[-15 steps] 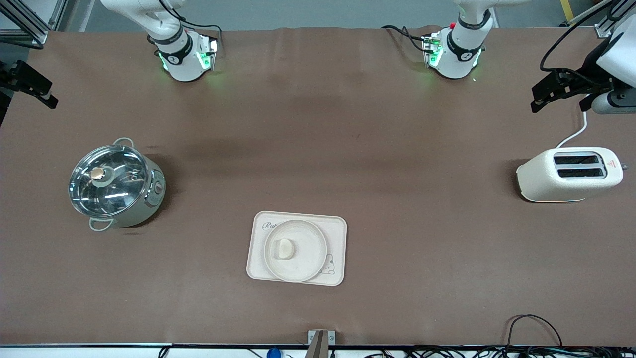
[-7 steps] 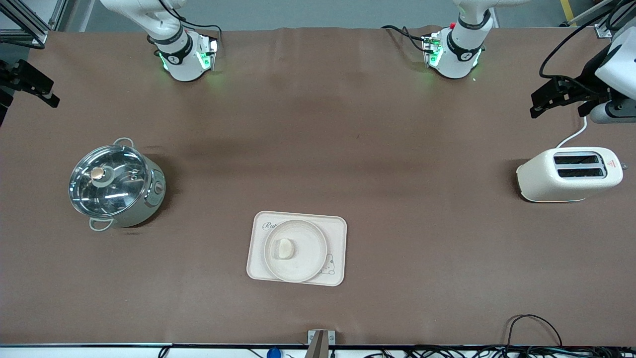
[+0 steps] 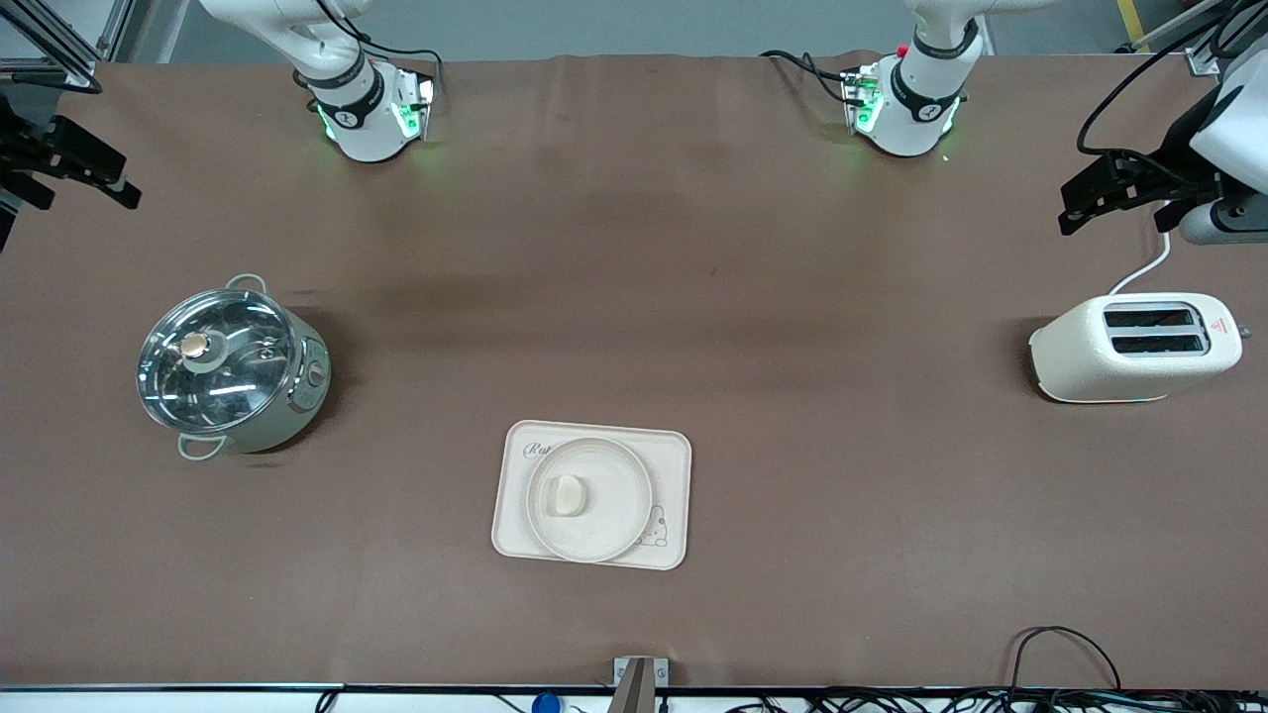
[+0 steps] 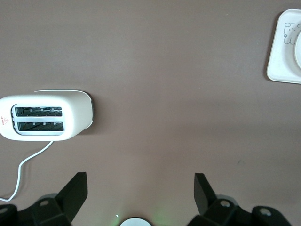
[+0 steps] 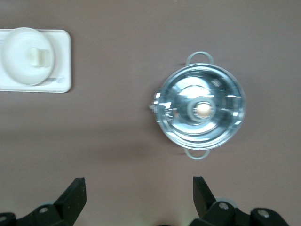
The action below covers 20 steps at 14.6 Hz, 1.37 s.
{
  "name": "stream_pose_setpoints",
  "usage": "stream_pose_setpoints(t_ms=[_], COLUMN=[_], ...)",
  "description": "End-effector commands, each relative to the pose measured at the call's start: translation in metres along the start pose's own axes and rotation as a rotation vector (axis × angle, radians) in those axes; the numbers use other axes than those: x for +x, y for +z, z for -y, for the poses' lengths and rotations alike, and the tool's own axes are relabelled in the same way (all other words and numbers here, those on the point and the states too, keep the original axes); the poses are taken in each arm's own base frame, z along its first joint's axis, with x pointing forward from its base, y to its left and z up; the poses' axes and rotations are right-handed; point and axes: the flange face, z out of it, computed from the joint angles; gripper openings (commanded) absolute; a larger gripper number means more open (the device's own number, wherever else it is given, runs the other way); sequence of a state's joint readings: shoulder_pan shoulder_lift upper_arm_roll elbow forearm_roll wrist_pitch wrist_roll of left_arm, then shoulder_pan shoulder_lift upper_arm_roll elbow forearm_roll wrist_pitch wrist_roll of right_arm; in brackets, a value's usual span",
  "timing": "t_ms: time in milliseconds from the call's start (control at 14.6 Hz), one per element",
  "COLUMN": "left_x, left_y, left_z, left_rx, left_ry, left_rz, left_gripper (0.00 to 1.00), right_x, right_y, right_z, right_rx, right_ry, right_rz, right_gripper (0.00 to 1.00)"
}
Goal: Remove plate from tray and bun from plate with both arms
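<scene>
Brown tabletop: bun (image 3: 568, 494) on plate (image 3: 589, 499) on tray (image 3: 674, 451); my left gripper (image 3: 1095, 193) and right gripper (image 3: 84, 163), jaws apart, hang well off it; plate probably stiff, best pinched at its rim.

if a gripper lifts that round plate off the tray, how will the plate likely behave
The plate looks rigid, so it probably lifts flat without bending. Its raised rim offers the fingers an edge, though the smooth surface may slip. The bun lies loose on it, so a tilt would likely send it sliding toward the tray.
</scene>
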<state>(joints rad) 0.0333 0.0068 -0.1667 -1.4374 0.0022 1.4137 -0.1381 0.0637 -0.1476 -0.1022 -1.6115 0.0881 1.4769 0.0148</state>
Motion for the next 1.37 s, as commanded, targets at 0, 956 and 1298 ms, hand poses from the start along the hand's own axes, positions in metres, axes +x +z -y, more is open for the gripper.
stream_pose_setpoints(t_ms=[0, 956, 1298], left_x=[-0.004, -0.001, -0.002], left_y=[-0.01, -0.008, -0.009], left_z=[0.004, 0.011, 0.013], left_rx=[-0.001, 0.0, -0.001], left_ry=[0.006, -0.015, -0.012], left_rz=[-0.006, -0.003, -0.003], left_gripper=[1.0, 1.0, 1.0], right_x=[0.008, 0.132, 0.182], right_y=[0.017, 0.263, 0.359], right_z=[0.01, 0.212, 0.247], right_rx=[0.049, 0.163, 0.206], right_ry=[0.005, 0.227, 0.282], right_rz=[0.001, -0.004, -0.024], right_gripper=[1.0, 1.0, 1.0])
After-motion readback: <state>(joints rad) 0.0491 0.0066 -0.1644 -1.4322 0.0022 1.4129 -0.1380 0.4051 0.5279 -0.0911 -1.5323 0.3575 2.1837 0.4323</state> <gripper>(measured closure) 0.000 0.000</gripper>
